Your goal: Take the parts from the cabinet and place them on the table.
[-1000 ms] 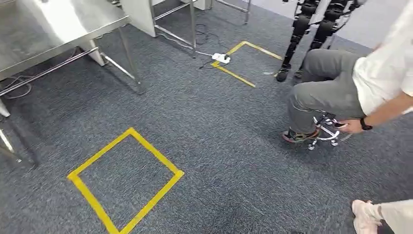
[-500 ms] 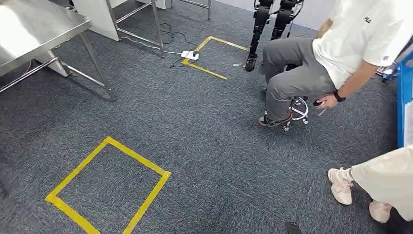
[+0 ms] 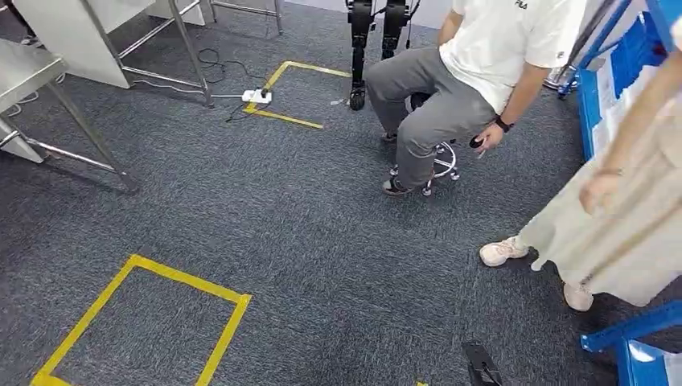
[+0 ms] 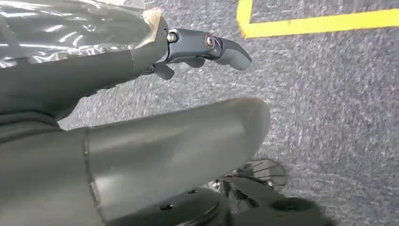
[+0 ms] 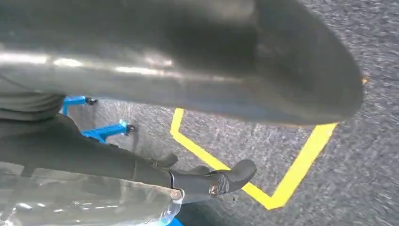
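A blue cabinet frame (image 3: 618,76) with pale bins stands at the far right in the head view; no parts can be made out in it. The steel table (image 3: 22,71) is at the far left. My left hand (image 4: 193,44) hangs over grey carpet with its dark fingers stretched out apart from the thick thumb, holding nothing. My right hand (image 5: 207,181) also hangs over the carpet, fingers apart from the thumb, with nothing in it.
A person in a white shirt (image 3: 458,88) sits on a wheeled stool ahead. A second person in beige (image 3: 611,233) stands at the right, close to the cabinet. Yellow tape squares (image 3: 145,314) mark the carpet. A power strip (image 3: 257,96) and cable lie beyond.
The camera has turned to the right, so the whole scene has slid left. The blue cabinet and the standing person have come into view; most of the steel table has left it.
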